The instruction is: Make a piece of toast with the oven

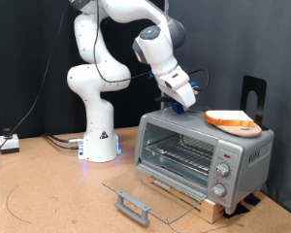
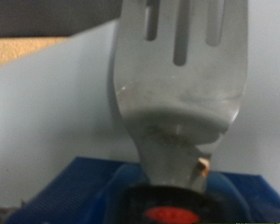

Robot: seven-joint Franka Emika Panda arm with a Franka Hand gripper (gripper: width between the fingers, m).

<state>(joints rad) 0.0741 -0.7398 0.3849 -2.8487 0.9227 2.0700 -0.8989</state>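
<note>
**Arm [image 1: 97, 78] and oven [image 1: 199, 155] at the spatula pick-up.** The oven stands on the table [image 1: 48, 194] towards the exterior view's right. Its glass door [image 1: 136, 186] is folded down flat and the wire rack [image 1: 179, 150] is exposed and bare. The toast [image 1: 231, 119] is not yet inside. It lies flat on a round wooden board on the oven's roof, near the edge at the exterior view's right, above the knobs [image 1: 223, 175]. The gripper [image 1: 184, 95] hangs over the roof just beside the toast, tilted down towards it. The fingers appear clenched on a black-handled tool, which the wrist view shows to be a slotted metal spatula [image 2: 182, 75] projecting forward. The blue fingers themselves show at the bottom of that view. The step in hand is judged to be picking up the spatula. To slide under the slice later, the blade should be kept low and nearly parallel to the roof and meet the crust at its bottom edge. The travel should be slow, since a steep or fast push would probably skid the slice off the far edge.
</note>
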